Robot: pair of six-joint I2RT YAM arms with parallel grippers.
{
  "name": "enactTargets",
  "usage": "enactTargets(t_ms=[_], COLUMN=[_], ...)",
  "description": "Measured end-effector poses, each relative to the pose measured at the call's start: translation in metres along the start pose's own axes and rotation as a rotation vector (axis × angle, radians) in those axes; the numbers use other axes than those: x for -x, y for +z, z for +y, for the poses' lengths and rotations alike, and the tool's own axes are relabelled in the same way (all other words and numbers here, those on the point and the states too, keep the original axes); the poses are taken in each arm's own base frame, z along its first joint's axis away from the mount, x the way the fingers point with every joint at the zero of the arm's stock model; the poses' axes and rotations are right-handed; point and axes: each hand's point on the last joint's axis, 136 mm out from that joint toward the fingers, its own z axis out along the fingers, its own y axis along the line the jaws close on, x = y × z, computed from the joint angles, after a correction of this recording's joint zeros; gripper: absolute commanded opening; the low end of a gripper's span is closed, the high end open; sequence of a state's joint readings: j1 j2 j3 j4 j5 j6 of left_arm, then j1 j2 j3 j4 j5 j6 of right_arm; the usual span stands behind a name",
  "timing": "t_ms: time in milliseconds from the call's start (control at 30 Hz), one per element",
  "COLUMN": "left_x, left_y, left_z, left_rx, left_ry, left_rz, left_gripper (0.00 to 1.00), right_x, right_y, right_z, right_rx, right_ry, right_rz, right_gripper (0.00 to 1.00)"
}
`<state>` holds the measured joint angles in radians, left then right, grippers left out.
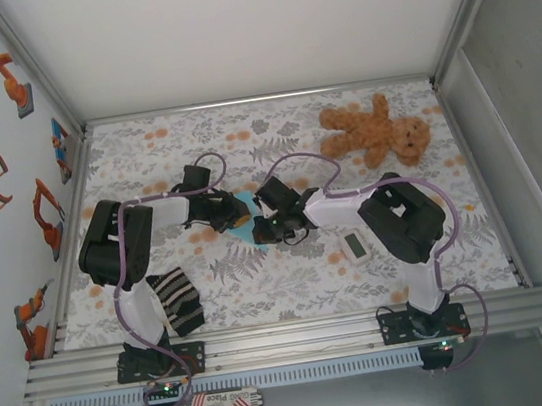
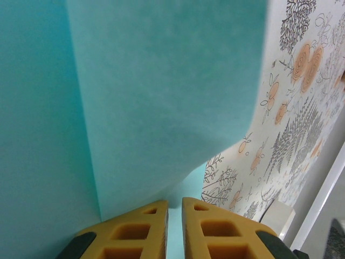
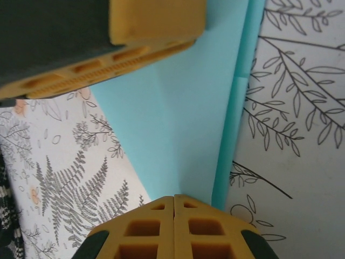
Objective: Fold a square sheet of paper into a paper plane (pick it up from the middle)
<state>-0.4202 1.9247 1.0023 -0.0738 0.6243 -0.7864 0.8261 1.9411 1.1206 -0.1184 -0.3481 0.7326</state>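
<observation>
At the near edge, below the aluminium rail [image 1: 289, 334], lay a red-and-white striped tag [image 1: 224, 404] on which the word "Place" could be read. On the flower-printed tablecloth [image 1: 293, 291], a black-and-cream striped cloth [image 1: 177, 302] sat crumpled beside the left arm's base. A small white rectangular gadget [image 1: 355, 247] lay flat just beside the right arm.

Mid-table, the two grippers met over the light-blue sheet of paper [image 1: 244, 219], which was thin, matte and sharply creased. The left gripper [image 1: 230, 212] had its honeycombed yellow fingers [image 2: 135, 232] all but together, with a sliver of the sheet showing between them and a curled flap rising before its camera. The right gripper [image 1: 267, 229] had its fingers [image 3: 145, 232] pressed tight together, and the point of the fold ran into their tips.

Farther off, a fuzzy brown teddy bear [image 1: 377, 130] sprawled near the far right corner, well apart from the paper. Open cloth stretched from the paper to the far edge beneath the plain white back wall [image 1: 246, 25].
</observation>
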Motion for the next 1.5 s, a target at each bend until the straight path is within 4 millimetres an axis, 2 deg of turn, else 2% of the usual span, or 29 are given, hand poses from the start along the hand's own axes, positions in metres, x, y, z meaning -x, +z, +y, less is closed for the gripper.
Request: enactTargets(t_ms=[233, 500, 600, 700, 800, 867, 967, 1167, 1267, 1500], left_x=[0.0, 0.0, 0.0, 0.0, 0.0, 0.0, 0.0, 0.0, 0.0, 0.0], left_y=[0.001, 0.001, 0.001, 0.001, 0.001, 0.001, 0.001, 0.001, 0.001, 0.0], left_z=[0.001, 0.001, 0.001, 0.001, 0.001, 0.001, 0.001, 0.001, 0.001, -0.001], left_rx=[0.017, 0.025, 0.026, 0.028, 0.03, 0.031, 0.032, 0.032, 0.032, 0.031], left_ry=[-0.006, -0.008, -0.008, -0.008, -0.009, -0.01, -0.011, -0.011, -0.011, -0.005], left_rz=[0.006, 0.011, 0.013, 0.014, 0.014, 0.015, 0.016, 0.017, 0.017, 0.016], left_gripper=[0.14, 0.14, 0.14, 0.14, 0.14, 0.13, 0.13, 0.13, 0.13, 0.14], right_x=[-0.008, -0.055, -0.063, -0.048, -0.017, 0.003, 0.018, 0.018, 0.016, 0.016], right_y=[-0.001, -0.023, -0.033, -0.046, -0.05, -0.046, -0.031, -0.004, 0.003, 0.005], right_z=[-0.003, -0.017, -0.017, -0.001, 0.021, 0.032, 0.03, 0.009, 0.002, -0.001], right_rx=[0.041, 0.079, 0.063, 0.078, 0.105, 0.113, 0.088, 0.008, -0.019, -0.033], right_ry=[-0.012, 0.005, 0.007, -0.012, -0.036, -0.044, -0.033, -0.003, 0.007, 0.011], right_rz=[-0.02, 0.022, 0.038, -0.007, -0.074, -0.11, -0.127, -0.093, -0.076, -0.073], right_gripper=[0.0, 0.0, 0.0, 0.0, 0.0, 0.0, 0.0, 0.0, 0.0, 0.0])
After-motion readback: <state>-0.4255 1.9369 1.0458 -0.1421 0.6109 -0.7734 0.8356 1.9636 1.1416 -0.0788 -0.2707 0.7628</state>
